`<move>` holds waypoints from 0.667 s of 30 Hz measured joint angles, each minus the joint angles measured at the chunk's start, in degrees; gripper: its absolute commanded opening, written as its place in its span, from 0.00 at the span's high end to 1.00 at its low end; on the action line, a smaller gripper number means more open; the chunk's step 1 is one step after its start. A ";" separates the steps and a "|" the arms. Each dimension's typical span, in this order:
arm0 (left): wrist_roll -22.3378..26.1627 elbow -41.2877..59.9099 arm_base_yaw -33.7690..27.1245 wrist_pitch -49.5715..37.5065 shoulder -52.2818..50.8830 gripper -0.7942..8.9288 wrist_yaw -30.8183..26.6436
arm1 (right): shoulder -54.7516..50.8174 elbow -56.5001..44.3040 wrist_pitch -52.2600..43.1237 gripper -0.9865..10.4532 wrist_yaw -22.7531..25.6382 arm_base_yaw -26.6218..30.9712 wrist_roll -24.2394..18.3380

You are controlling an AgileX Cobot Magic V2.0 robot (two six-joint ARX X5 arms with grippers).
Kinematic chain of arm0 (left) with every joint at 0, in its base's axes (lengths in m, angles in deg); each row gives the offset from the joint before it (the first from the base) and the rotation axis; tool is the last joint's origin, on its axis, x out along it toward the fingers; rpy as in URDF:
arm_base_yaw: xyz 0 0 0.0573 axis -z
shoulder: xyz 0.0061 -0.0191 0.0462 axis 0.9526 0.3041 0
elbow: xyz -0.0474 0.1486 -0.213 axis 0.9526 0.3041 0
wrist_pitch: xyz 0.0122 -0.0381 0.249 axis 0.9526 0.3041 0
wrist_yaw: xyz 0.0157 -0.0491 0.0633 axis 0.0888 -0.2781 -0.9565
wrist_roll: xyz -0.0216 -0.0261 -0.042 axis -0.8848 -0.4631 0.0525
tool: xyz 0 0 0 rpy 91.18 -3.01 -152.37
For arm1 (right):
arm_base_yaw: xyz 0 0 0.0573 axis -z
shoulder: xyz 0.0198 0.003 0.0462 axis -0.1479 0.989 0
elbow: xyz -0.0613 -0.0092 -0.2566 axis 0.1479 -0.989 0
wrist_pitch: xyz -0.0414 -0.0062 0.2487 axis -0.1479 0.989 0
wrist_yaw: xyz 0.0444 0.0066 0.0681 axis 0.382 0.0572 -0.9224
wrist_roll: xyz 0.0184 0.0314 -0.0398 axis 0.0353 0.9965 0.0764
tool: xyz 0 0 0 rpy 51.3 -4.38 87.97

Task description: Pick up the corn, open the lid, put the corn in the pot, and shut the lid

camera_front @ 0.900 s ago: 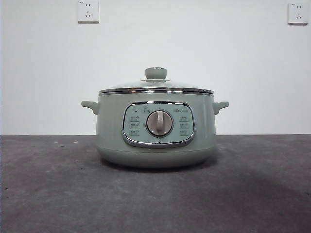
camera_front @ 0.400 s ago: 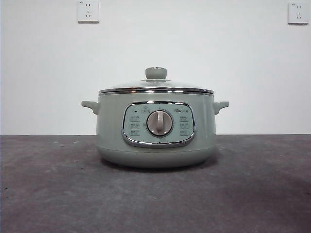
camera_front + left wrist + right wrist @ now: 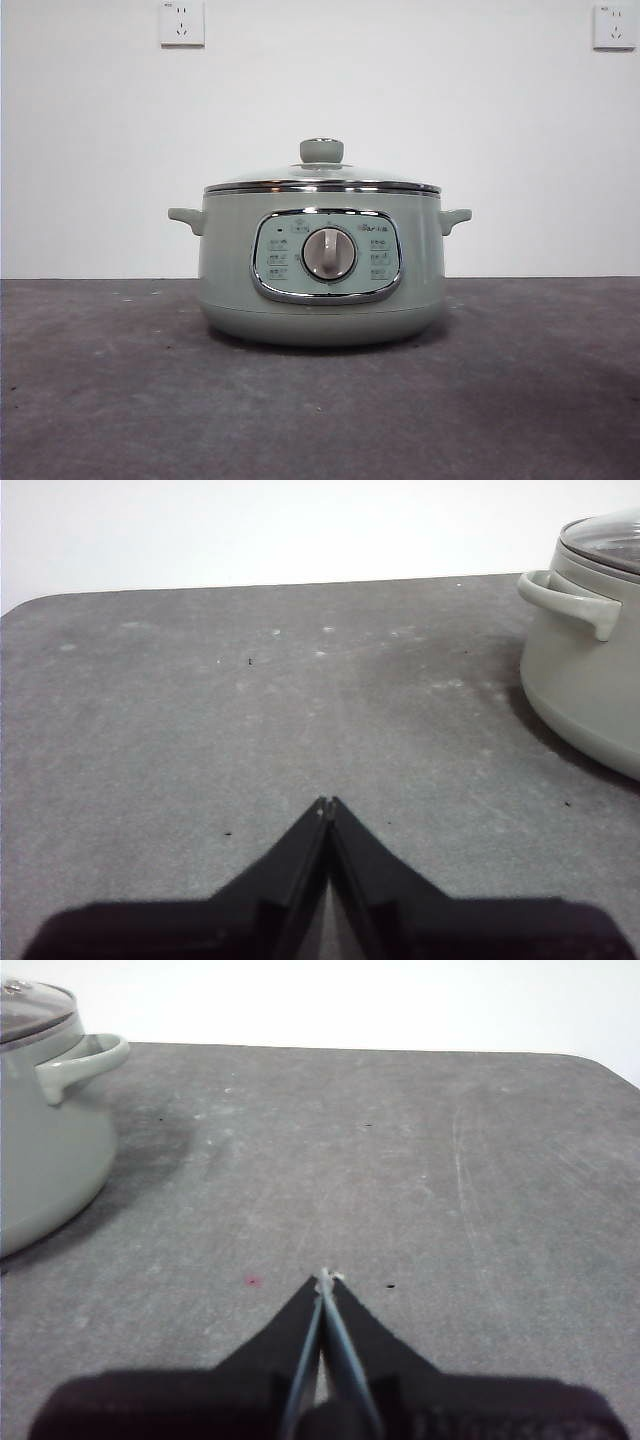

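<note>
**Resting grippers beside a closed pot, with no corn in view**

Standing at the middle of the grey table (image 3: 100, 400), the sage-green pot (image 3: 321, 265) is shown in the front view with its control panel and silver dial (image 3: 328, 253) turned toward the camera. The glass lid (image 3: 321, 178) is seated squarely on the pot's chrome rim, the pale green knob (image 3: 321, 151) upright at its centre. Neither arm is seen in this view.

The left gripper (image 3: 327, 802) is held low over bare table, its two black jaws pressed together tip to tip with nothing between them. One side handle (image 3: 568, 597) and part of the pot's wall are caught at the edge of that view, well apart from the jaws. The right gripper (image 3: 325, 1278) is likewise closed on nothing, with the opposite handle (image 3: 85, 1063) at the edge of its view. The pot is thus flanked by the two grippers, and neither is clearly the nearer.

The corn is not visible in any of the three views, so its direction from either set of jaws and the lie of its long axis cannot be told. Whether it is inside the pot cannot be made out through the glass. If the corn does lie in the pot, the task may be judged finished.
</note>
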 measured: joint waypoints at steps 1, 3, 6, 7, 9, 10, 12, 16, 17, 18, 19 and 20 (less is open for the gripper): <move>0.00 0.00 0.00 0.00 0.00 0.92 0.00 | 0.00 0.00 0.00 0.91 0.00 0.00 0.26; 0.00 0.00 0.00 0.00 0.00 0.92 0.00 | 0.00 0.00 -0.02 0.91 0.00 0.00 0.63; 0.00 0.00 0.00 0.00 0.00 0.92 0.00 | 0.00 0.00 -0.02 0.91 0.04 0.00 0.83; 0.00 0.00 0.00 0.00 0.00 0.92 0.00 | 0.00 0.00 -0.02 0.91 0.04 0.00 0.85; 0.00 0.00 0.00 0.00 0.00 0.92 0.00 | 0.00 0.00 -0.02 0.91 0.04 0.00 0.87; 0.00 0.00 0.00 0.00 0.00 0.92 0.00 | 0.00 0.00 -0.04 0.91 0.04 0.00 0.90; 0.00 0.00 0.00 0.00 0.00 0.92 0.00 | 0.00 0.00 -0.04 0.91 0.04 0.00 0.96; 0.00 0.00 0.00 0.00 0.00 0.92 0.00 | 0.00 0.00 -0.04 0.91 0.07 0.00 1.01; 0.00 0.00 0.00 0.00 0.00 0.92 0.00 | 0.00 0.00 -0.04 0.91 0.04 0.00 1.01; 0.00 0.00 0.00 0.00 0.00 0.92 0.00 | 0.00 0.00 -0.04 0.91 0.04 0.00 1.01; 0.00 0.00 0.00 0.00 0.00 0.92 0.00 | 0.00 0.00 -0.04 0.91 0.07 0.00 1.01; 0.00 0.00 0.00 0.00 0.00 0.92 0.00 | 0.00 0.00 -0.04 0.91 0.07 0.00 1.01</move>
